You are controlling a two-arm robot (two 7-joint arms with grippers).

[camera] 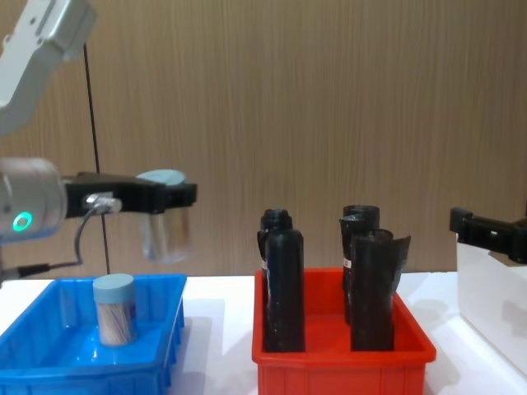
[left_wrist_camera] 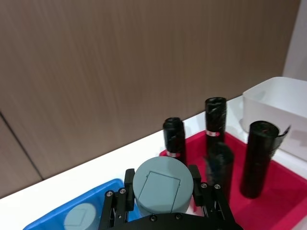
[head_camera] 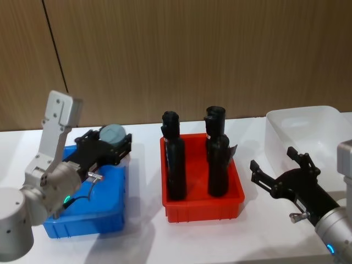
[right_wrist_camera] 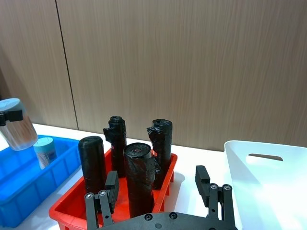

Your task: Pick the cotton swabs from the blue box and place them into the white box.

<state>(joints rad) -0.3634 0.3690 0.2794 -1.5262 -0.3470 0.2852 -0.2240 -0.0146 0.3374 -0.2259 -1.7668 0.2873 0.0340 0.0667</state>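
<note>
Nearest me, the right gripper (head_camera: 272,158) hung with fingers spread near the white box (head_camera: 280,137). The left gripper (head_camera: 114,142) clamped a jar of cotton swabs (camera: 165,236) above the blue box (head_camera: 110,220), a second jar (camera: 114,309) standing inside. Carrying it high would, I reckoned, clear the black bottles (head_camera: 176,165) in the red bin (head_camera: 203,212).

Brown wood-panel wall (head_camera: 192,55), white tabletop (head_camera: 220,242)

Silver-grey arms (head_camera: 55,124), black jaws
</note>
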